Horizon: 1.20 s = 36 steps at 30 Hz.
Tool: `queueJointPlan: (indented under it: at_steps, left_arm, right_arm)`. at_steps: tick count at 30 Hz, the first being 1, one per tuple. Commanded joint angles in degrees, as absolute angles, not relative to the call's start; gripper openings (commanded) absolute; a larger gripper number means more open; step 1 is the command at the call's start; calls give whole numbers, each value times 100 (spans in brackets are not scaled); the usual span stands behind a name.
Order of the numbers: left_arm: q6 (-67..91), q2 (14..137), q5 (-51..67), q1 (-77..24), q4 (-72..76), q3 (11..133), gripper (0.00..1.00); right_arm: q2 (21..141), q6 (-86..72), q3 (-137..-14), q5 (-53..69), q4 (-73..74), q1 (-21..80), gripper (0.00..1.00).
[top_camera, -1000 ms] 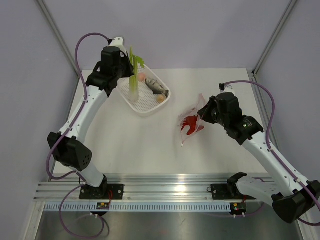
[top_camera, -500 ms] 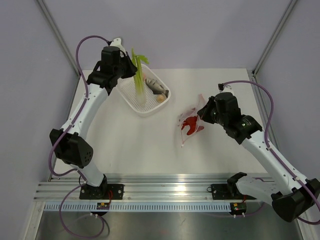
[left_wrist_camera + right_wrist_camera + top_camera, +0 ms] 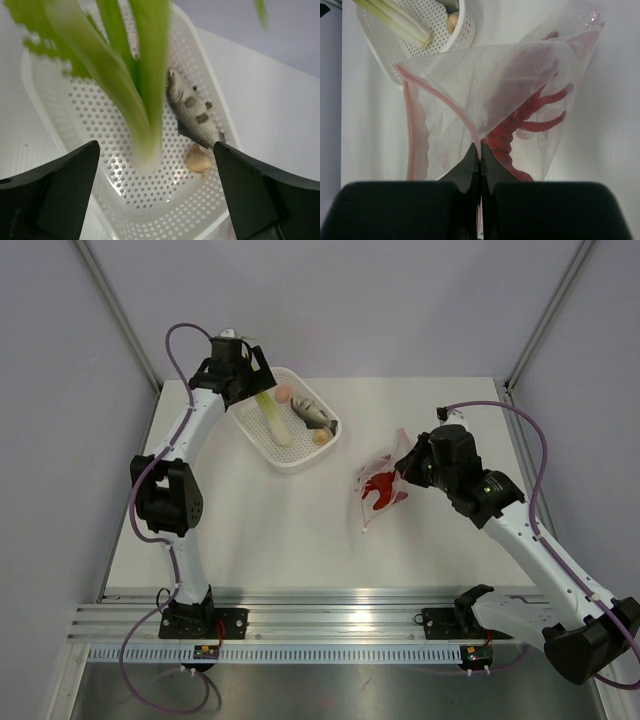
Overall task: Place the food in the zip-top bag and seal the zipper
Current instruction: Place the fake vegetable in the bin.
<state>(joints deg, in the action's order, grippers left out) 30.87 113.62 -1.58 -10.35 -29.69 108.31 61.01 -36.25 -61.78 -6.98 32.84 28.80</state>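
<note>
Lobster (image 3: 504, 144) half veiled inside bag (image 3: 520, 70) — right jaws clamped on bag; left jaws apart, vegetable (image 3: 150, 90) blurred

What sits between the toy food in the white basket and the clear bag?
Nothing visible: only bare table lies between the basket and the bag, which the right pincer holds pinched at its edge.
</note>
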Motion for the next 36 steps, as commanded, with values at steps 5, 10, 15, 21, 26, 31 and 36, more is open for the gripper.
queueJointPlan:
  at_steps: [5,10,15,21,26,31,36]
  left_arm:
    - [1399,11144,-896,-1458,-3155,11162,83]
    - [784,11531,-1491,-1696,-3358,11048,74]
    - [307,11769,-2346,-1881,-3085,10635,74]
    - [773,12268,-2268,-1872,-3233,10880,96]
    - [1300,12638,-2084,-1854,-3410,11066,98]
    - [1941,12744,-1933,-1863,-3209,10960,95]
    - [2363,12823,-1907,-1863,-3059,10819,95]
  right_arm:
    - [6187,-3656,-6214,-607,3033,2856,0]
    - [6372,-3639,-6310,-492,2979,2856,0]
    - [6320,-3621,-6267,-562,3023,2848,0]
    - [6460,-3621,-6275,-475,2988,2856,0]
    - [6416,-3595,-6240,-527,2988,2856,1]
    - [6407,-3568,-6231,-536,3015,2856,1]
    - [6425,-3560,-6205,-536,2980,2856,1]
